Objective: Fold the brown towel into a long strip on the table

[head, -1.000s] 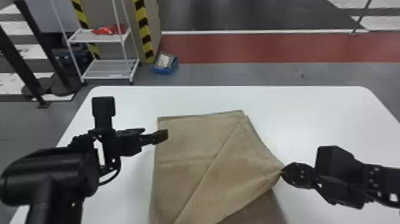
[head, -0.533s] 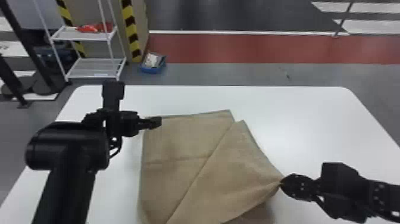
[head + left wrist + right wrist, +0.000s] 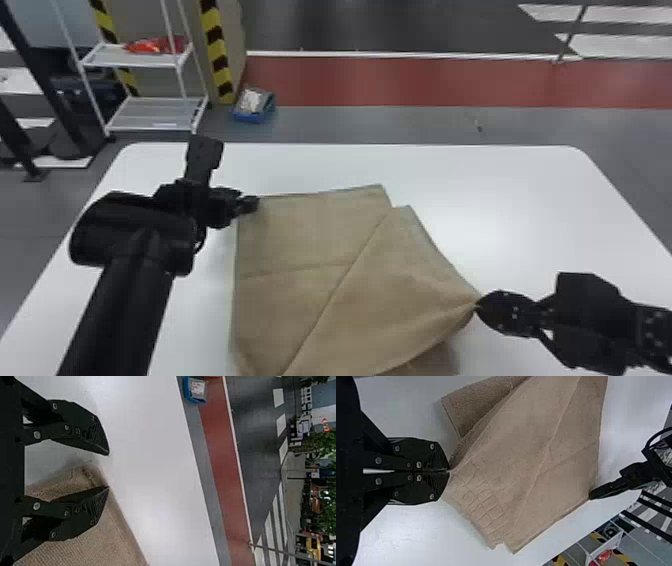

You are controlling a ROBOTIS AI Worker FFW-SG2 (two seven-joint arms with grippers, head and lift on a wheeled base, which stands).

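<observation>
Brown towel lies on worktop, folded askew. R claw is clamped on its R corner, prob. to tension & square the layer. L claw, fingers apart, sits at far-L corner, prob. for anchoring.

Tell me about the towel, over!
Left gripper open by brown towel's far left corner. Right gripper pinching it. Folded crookedly, no strip yet. No obstacles seen.

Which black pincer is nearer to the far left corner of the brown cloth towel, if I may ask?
Left. The left pincer is open at that corner of the towel; the right pincer is shut on the towel's right side, farther off.
</observation>
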